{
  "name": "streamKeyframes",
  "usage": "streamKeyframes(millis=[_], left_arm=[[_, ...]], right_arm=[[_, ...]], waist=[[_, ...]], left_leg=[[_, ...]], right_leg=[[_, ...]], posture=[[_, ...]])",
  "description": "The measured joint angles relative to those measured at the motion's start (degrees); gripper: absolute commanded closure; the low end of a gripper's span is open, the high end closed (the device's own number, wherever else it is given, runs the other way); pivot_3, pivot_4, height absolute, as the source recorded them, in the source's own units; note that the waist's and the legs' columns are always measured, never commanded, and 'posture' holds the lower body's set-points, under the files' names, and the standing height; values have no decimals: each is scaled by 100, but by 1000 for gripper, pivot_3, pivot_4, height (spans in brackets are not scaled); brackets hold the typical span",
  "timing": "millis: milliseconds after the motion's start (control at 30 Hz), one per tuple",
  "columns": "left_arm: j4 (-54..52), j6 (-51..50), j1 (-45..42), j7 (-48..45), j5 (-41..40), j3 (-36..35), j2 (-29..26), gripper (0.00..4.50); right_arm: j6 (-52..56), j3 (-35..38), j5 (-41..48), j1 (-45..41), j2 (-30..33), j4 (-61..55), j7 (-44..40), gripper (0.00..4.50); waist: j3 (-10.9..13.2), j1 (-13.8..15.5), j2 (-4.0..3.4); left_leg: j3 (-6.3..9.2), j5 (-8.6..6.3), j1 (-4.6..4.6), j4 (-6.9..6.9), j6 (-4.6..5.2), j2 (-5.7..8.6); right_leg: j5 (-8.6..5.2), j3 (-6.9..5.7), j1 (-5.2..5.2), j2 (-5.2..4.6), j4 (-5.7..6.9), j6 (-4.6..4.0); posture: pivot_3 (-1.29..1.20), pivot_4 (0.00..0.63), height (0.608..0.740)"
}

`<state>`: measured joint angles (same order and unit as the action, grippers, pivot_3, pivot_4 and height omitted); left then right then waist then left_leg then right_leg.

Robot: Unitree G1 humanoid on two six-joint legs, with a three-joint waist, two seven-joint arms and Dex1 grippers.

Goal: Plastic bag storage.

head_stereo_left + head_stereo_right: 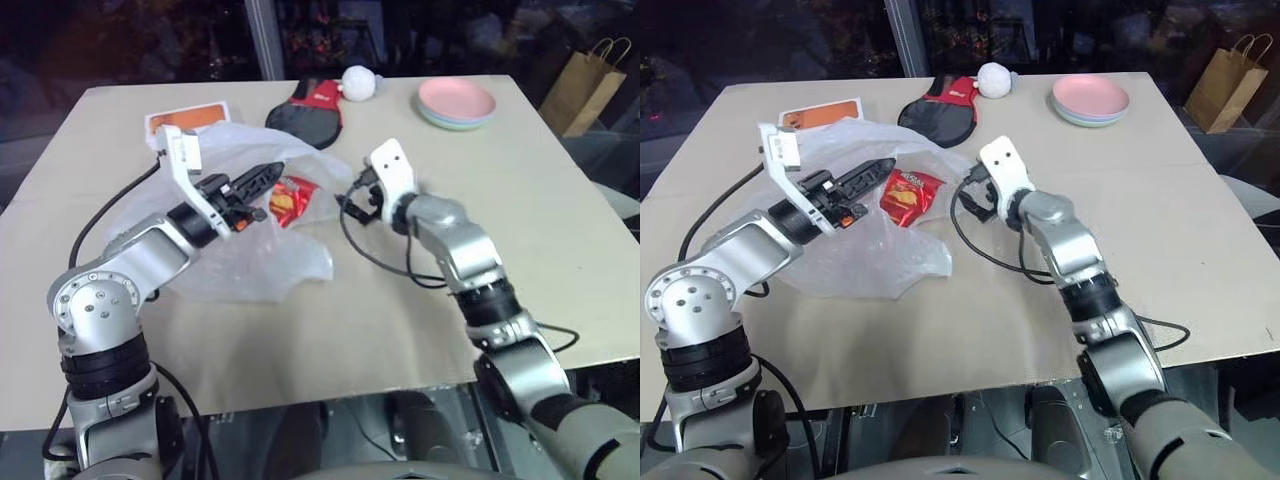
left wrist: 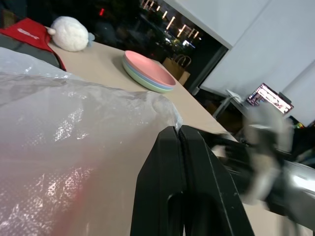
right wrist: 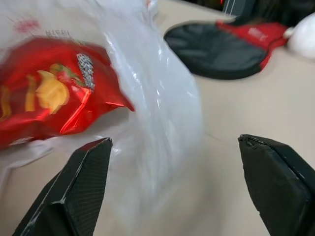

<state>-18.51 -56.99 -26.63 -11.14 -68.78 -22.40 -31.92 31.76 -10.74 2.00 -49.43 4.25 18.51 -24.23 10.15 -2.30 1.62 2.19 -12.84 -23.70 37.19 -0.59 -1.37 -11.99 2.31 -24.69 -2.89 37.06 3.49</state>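
Lying on the beige surface [image 1: 560, 240], the plastic bag [image 1: 250, 250] has its upper edge pinched in the closed left claw [image 1: 268, 178]. Right claw [image 3: 182, 187] stands wide open, empty, just beside the bag's rim and the red snack packet [image 1: 908, 194].

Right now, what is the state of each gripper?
Left gripper: closed, pinching the plastic bag.
Right gripper: open, holding nothing, beside the bag.

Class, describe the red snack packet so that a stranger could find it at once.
On the beige table, look at the large translucent whitish plastic bag left of centre. The shiny red snack packet lies at its right side, the one glossy crinkled thing, unlike the flat red-and-black paddle behind.
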Motion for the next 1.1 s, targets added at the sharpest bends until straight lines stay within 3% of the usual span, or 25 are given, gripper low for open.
streamKeyframes(millis=[67,133,233,267,300,400,533,667,767,900,1000,1100], left_arm=[[-3,1,5,-2,1,-6,-42,4500],[-35,3,34,-25,1,1,-67,4500],[-128,-57,275,-261,-193,-54,-349,4500],[-227,-196,508,-589,-507,-144,-629,3957],[-330,-271,610,-765,-640,-183,-767,3793],[-1009,-487,1052,-1466,-1309,-433,-1551,2335],[-1171,-485,1579,-1555,-1524,-680,-1875,537],[-1475,-654,2680,-2025,-1865,-1069,-2197,537],[-2256,-542,4001,-2572,-1265,-1100,-2108,537],[-2481,41,4921,-2637,-141,-745,-1476,537],[-2492,313,5092,-2614,241,-455,-1199,537],[-2327,635,4711,-2149,601,311,-256,537]], right_arm=[[-219,56,4,-77,3,425,-2,2140],[-315,170,99,-125,6,640,-65,2434],[-323,397,271,-294,167,707,-209,3655],[-341,411,284,-330,233,702,-257,4251],[-346,436,286,-328,286,710,-280,4465],[-354,488,288,-325,377,779,-327,4500],[-425,489,298,-330,381,873,-405,4500],[-456,500,299,-349,446,960,-438,4500],[-454,501,299,-350,479,956,-466,4500],[-367,496,299,-324,531,842,-527,4500],[-298,495,299,-288,555,684,-540,4500],[-69,486,296,-100,642,302,-542,4500]], waist=[[0,25,0],[0,10,0],[1,-5,-1],[1,-39,-1],[1,-42,-2],[5,-27,-8],[6,-24,-9],[10,-38,-16],[11,-33,-20],[13,13,-25],[12,7,-27],[10,35,-32]], left_leg=[[-2,0,-9,0,0,2],[-5,-1,-12,-1,0,4],[-1,-1,-10,-13,0,3],[-4,-1,-9,-17,0,-1],[-4,-1,-9,-21,0,-1],[-9,-1,-6,-26,0,-1],[-9,-1,-4,-26,0,-1],[-18,-1,-4,-27,1,-3],[-22,-1,-4,-40,0,-2],[-12,-1,-3,-46,0,-3],[-22,-1,-1,-40,0,-2],[-16,-1,-2,-23,0,2]], right_leg=[[0,-1,0,-5,-14,0],[0,1,-1,-9,-19,1],[0,-2,-5,-8,-20,0],[-1,1,-10,-5,-19,0],[-1,1,-10,-6,-20,0],[-2,3,-12,-7,-19,-1],[-2,3,-11,-5,-18,0],[-2,10,-13,-6,-24,-1],[-2,12,-14,-6,-31,-2],[-7,1,-17,-5,-26,-10],[-13,10,-15,-7,-27,-20],[-5,5,-3,-10,-28,-7]], posture=[[0,150,740],[0,150,740],[0,150,740],[0,150,740],[0,150,740],[0,150,740],[0,150,740],[0,150,740],[0,150,740],[0,150,740],[0,150,740],[0,150,740]])
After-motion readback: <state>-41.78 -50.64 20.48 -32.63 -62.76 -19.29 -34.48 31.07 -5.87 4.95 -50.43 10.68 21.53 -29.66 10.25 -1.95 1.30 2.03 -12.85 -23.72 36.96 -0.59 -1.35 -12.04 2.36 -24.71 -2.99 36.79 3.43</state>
